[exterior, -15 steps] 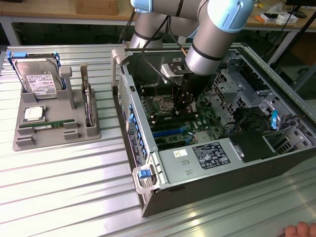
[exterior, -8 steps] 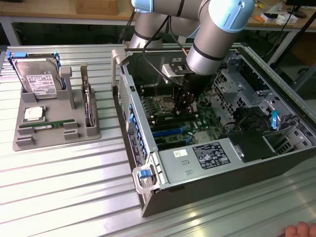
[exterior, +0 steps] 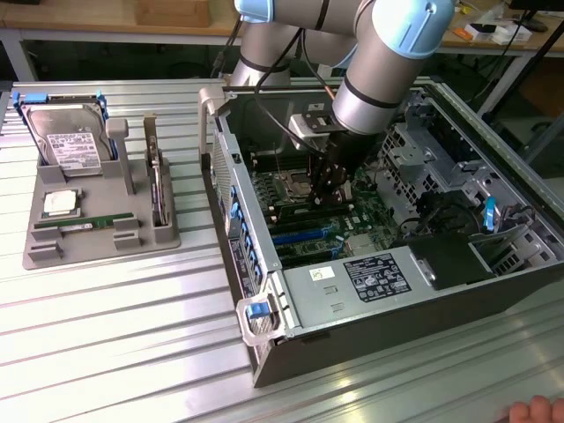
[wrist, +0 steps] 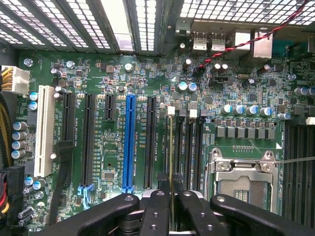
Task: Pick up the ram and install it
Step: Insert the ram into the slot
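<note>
The ram (wrist: 171, 147) shows edge-on in the wrist view as a thin upright strip between my two black fingers (wrist: 158, 201). My gripper (wrist: 172, 199) is shut on it. The stick stands in line with the leftmost of the black memory slots (wrist: 189, 147), beside the silver processor socket (wrist: 243, 177); I cannot tell whether it is seated. In the exterior view my gripper (exterior: 336, 182) reaches down inside the open computer case (exterior: 370, 339), over the green motherboard (exterior: 308, 231).
A grey tray (exterior: 40, 251) at the exterior view's left holds a hard drive (exterior: 69, 137), a square silver chip (exterior: 60, 203), a green stick (exterior: 86, 224) and an upright card (exterior: 158, 189). A metal drive cage stands to the right of the gripper. A hand (exterior: 533, 411) rests at the lower corner.
</note>
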Robot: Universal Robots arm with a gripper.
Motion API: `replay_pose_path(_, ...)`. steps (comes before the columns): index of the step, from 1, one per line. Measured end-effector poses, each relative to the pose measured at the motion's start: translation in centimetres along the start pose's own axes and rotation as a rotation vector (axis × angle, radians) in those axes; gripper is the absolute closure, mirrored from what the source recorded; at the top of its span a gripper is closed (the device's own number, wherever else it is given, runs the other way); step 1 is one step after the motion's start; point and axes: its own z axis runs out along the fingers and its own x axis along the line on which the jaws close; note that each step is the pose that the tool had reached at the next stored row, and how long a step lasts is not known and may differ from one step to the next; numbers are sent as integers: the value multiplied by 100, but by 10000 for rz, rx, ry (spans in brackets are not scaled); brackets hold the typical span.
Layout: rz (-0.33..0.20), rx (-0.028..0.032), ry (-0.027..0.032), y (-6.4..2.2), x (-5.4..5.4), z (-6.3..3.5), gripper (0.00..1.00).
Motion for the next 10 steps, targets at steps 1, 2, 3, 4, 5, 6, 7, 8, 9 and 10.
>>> replay_pose_path(1, 0, 0, 1, 0, 0, 0, 87)
replay_pose_path(2, 0, 0, 0, 0, 0, 0, 87)
replay_pose_path(3, 0, 0, 0, 0, 0, 0, 87)
replay_pose_path(4, 9, 0, -1, 0, 0, 0, 87)
replay_pose_path(5, 41, 2, -4, 0, 0, 1, 87)
replay_pose_path(6, 59, 3, -7, 0, 0, 1, 87)
replay_pose_path(7, 80, 3, -7, 0, 0, 0, 87)
replay_pose_path(8, 101, 4, -10, 0, 0, 1, 87)
replay_pose_path(9, 122, 4, -11, 0, 0, 1, 87)
replay_pose_path(10, 132, 4, -12, 0, 0, 0, 87)
